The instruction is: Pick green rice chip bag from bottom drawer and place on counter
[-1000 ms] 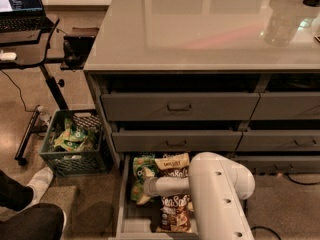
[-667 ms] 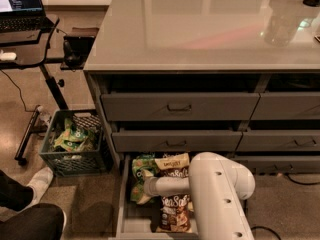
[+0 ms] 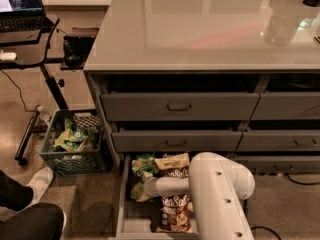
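The pincer (image 3: 142, 186) sits low inside the open bottom drawer (image 3: 123, 204), at the end of the white arm (image 3: 215, 194), which reaches leftward from the lower right. Its tip is buried against the green rice chip bag (image 3: 143, 166), so contact is plain, but whether it is spread or pinching the bag cannot be told from this angle.

The one green rice chip bag lies at the drawer's left rear, crumpled, with green showing both above and below the arm's end. Just to its right lie brown-and-cream bags, apparently two: one (image 3: 173, 162) at the back touching the green bag, another (image 3: 175, 210) nearer the front, partly hidden by the arm.

Above the open drawer, two closed drawers (image 3: 180, 107) are stacked in the same column, and two more drawer fronts (image 3: 288, 107) stand to the right. The glossy grey worktop (image 3: 200, 29) caps the cabinet.

On the floor to the left stands one dark crate (image 3: 70, 160) holding pale-green bags (image 3: 74, 139). Beyond it, one open laptop (image 3: 19, 4) rests on a small black desk (image 3: 30, 51). One white shoe (image 3: 38, 184) shows at the lower left.
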Controlling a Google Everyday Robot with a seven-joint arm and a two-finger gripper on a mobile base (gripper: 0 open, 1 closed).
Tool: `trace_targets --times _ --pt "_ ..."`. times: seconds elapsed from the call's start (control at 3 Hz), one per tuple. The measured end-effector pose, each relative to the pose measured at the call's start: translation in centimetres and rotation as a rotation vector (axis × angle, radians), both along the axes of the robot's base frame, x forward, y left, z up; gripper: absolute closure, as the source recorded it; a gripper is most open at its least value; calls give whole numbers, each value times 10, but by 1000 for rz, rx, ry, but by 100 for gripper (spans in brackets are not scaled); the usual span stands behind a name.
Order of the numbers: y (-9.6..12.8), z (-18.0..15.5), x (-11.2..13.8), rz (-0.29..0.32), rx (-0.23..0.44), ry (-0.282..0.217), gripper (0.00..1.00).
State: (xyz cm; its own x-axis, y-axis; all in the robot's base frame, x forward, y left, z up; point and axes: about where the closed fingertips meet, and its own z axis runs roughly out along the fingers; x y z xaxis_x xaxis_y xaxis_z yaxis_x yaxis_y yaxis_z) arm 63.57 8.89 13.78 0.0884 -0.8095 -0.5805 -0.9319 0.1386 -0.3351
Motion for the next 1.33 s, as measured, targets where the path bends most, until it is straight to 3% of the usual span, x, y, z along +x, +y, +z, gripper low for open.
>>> trace_targets --times 0.33,0.67,1.0,1.33 --pt "0 3 0 0 0 0 100" --pt "-10 98 -41 36 108 -124 100" --pt "-11 130 -85 77 141 -134 100" --pt "-27 181 -134 103 145 -188 100"
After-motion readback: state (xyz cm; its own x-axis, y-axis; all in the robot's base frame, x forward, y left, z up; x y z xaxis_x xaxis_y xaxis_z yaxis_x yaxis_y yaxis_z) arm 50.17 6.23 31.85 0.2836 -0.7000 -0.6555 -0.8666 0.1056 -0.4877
